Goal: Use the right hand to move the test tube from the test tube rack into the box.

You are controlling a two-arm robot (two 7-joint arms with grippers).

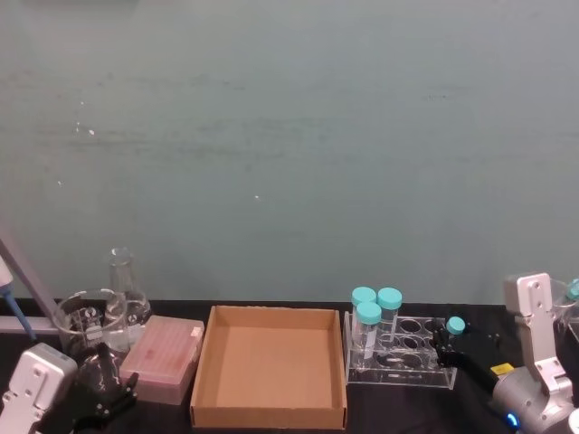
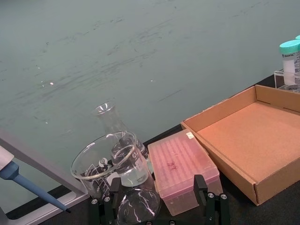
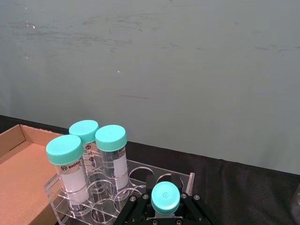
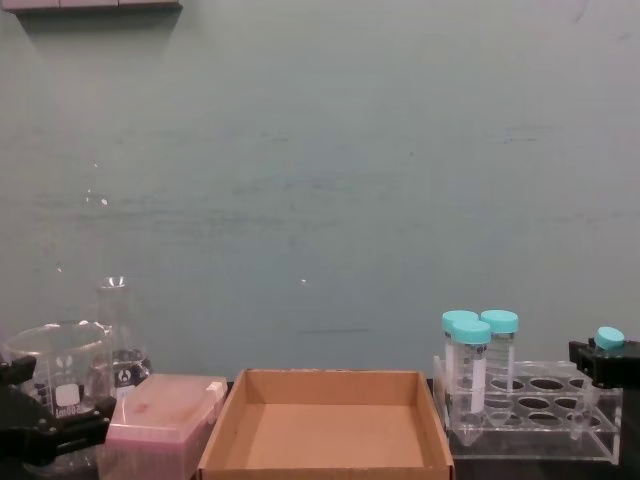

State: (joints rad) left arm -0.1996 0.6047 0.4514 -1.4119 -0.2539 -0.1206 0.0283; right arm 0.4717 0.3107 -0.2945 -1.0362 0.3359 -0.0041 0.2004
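The slim test tube (image 1: 455, 325) with its small teal cap (image 3: 165, 197) stands at the right end of the clear test tube rack (image 1: 414, 354). My right gripper (image 1: 446, 340) reaches in from the right and is shut on the tube just under the cap, a black finger (image 3: 133, 206) on each side. In the chest view the cap (image 4: 609, 338) sits a little above the rack's top tier (image 4: 540, 385). The brown cardboard box (image 1: 204, 362) lies directly left of the rack, with nothing in it. My left gripper (image 1: 104, 393) rests open at the near left.
Three wider teal-capped tubes (image 1: 369, 316) stand in the rack's left end, beside the box. A pink translucent box (image 1: 163, 357), a glass beaker (image 1: 86, 321) and a conical flask (image 1: 122, 280) crowd the left. A pipette (image 2: 18, 180) leans at the far left.
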